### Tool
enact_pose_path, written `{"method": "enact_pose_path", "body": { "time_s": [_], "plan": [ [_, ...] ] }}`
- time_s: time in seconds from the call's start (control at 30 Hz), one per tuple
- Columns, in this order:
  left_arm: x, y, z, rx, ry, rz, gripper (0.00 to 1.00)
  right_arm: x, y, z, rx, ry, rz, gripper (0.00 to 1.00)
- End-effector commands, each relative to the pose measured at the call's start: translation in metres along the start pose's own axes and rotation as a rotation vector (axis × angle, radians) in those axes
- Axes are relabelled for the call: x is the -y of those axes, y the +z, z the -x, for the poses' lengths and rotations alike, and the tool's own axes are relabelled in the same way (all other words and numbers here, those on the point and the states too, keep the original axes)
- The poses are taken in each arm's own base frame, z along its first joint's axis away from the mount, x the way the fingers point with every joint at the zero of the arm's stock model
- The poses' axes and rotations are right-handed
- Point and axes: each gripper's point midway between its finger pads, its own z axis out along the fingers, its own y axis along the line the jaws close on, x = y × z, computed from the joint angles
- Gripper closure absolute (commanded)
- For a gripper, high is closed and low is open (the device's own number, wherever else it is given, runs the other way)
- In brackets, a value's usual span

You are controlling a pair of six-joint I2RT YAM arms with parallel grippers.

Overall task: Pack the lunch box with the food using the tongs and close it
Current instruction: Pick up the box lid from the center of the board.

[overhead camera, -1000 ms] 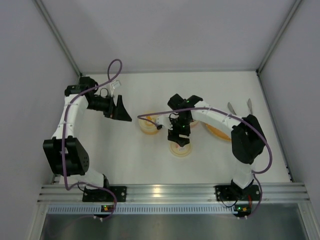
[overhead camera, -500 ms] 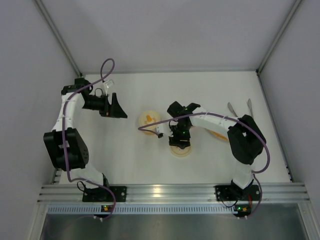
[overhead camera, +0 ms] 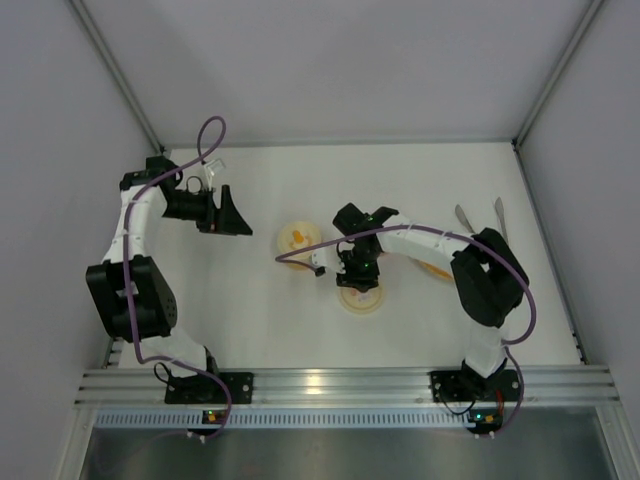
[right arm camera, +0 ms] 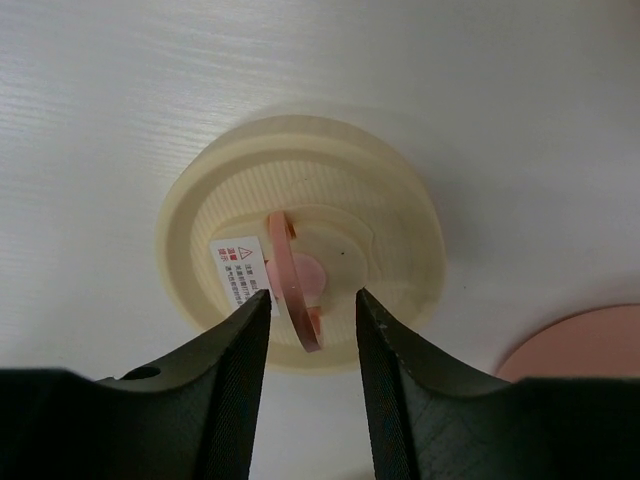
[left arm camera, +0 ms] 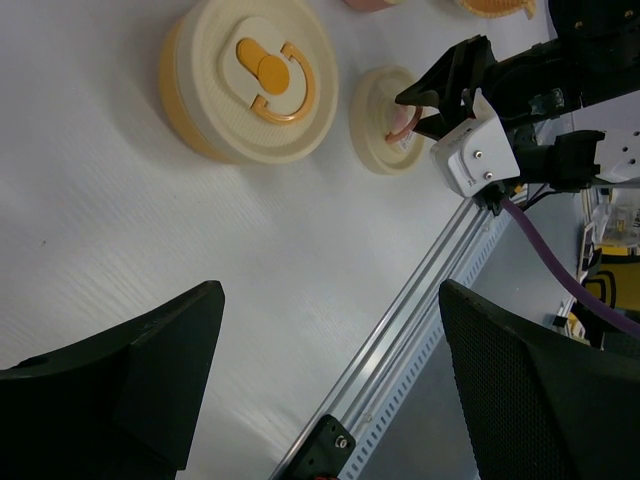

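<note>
The right fingers straddle the thin pink ring that stands up from a cream lid lying mid-counter. They are part-way in, and a gap shows beside the ring, so nothing is clamped yet. The left fingers hang wide apart and empty over the left of the counter.

The ring looks like the weak point. It leans and sits nearer one finger, so that finger will likely push it over or flat before the other arrives. A pinch on so thin an edge could slip, tipping the lid or dragging it sideways.

The tongs lie untouched at the far right, well apart from both fingers, with their joined end hidden behind the right elbow. No food can be made out. A closed round box with an orange handle sits just left of the lid. A pink disc lies close on its other side. An orange tray lies under the right forearm, which blocks a straight reach to it.
</note>
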Motion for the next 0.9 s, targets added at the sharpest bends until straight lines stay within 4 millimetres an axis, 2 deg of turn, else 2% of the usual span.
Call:
{"method": "enact_pose_path", "body": {
  "time_s": [0.0, 0.13, 0.23, 0.27, 0.33, 0.37, 0.43, 0.47, 0.53, 0.57, 0.63, 0.67, 0.7, 0.77, 0.8, 0.87],
  "plan": [
    [0.003, -0.005, 0.016, 0.056, 0.063, -0.015, 0.07, 0.004, 0.003, 0.011, 0.017, -0.058, -0.022, 0.61],
    [0.002, -0.006, 0.019, 0.063, 0.059, -0.003, 0.07, -0.001, 0.006, 0.012, 0.009, -0.037, -0.015, 0.68],
    [0.001, -0.007, 0.022, 0.07, 0.046, 0.008, 0.08, -0.004, 0.005, 0.009, -0.009, 0.001, -0.017, 0.79],
    [-0.002, -0.008, 0.023, 0.076, 0.047, 0.018, 0.08, -0.004, 0.001, 0.007, -0.017, 0.012, -0.03, 0.86],
    [-0.006, -0.009, 0.025, 0.085, 0.008, 0.049, 0.08, -0.007, -0.006, 0.006, -0.028, 0.05, -0.036, 0.96],
    [-0.01, -0.011, 0.026, 0.091, 0.003, 0.081, 0.07, -0.01, -0.019, 0.009, -0.027, 0.066, -0.037, 1.0],
    [-0.01, -0.013, 0.026, 0.095, -0.02, 0.104, 0.07, -0.016, -0.035, 0.012, -0.02, 0.126, -0.041, 1.0],
    [-0.007, -0.017, 0.028, 0.107, -0.013, 0.121, 0.05, -0.017, -0.052, 0.017, -0.002, 0.149, -0.06, 1.0],
    [-0.009, -0.018, 0.027, 0.12, -0.024, 0.156, 0.04, -0.017, -0.07, 0.017, 0.018, 0.254, -0.082, 1.0],
    [-0.006, -0.021, 0.027, 0.135, -0.018, 0.17, 0.03, -0.015, -0.082, 0.02, 0.037, 0.295, -0.1, 1.0],
    [-0.008, -0.022, 0.027, 0.151, -0.026, 0.196, 0.03, -0.005, -0.096, 0.011, 0.067, 0.46, -0.125, 1.0],
    [-0.005, -0.024, 0.028, 0.159, -0.021, 0.199, 0.03, -0.002, -0.103, 0.013, 0.101, 0.512, -0.113, 1.0],
    [-0.004, -0.024, 0.027, 0.162, -0.022, 0.197, 0.03, 0.005, -0.109, 0.001, 0.116, 0.63, -0.115, 1.0],
    [-0.003, -0.024, 0.025, 0.16, -0.024, 0.196, 0.03, 0.014, -0.118, -0.005, 0.159, 0.73, -0.113, 1.0],
    [-0.002, -0.024, 0.025, 0.16, -0.024, 0.199, 0.03, 0.022, -0.124, -0.016, 0.175, 0.819, -0.126, 1.0],
    [-0.003, -0.024, 0.022, 0.156, -0.031, 0.202, 0.03, 0.033, -0.132, -0.027, 0.189, 0.89, -0.164, 1.0]
  ]
}}
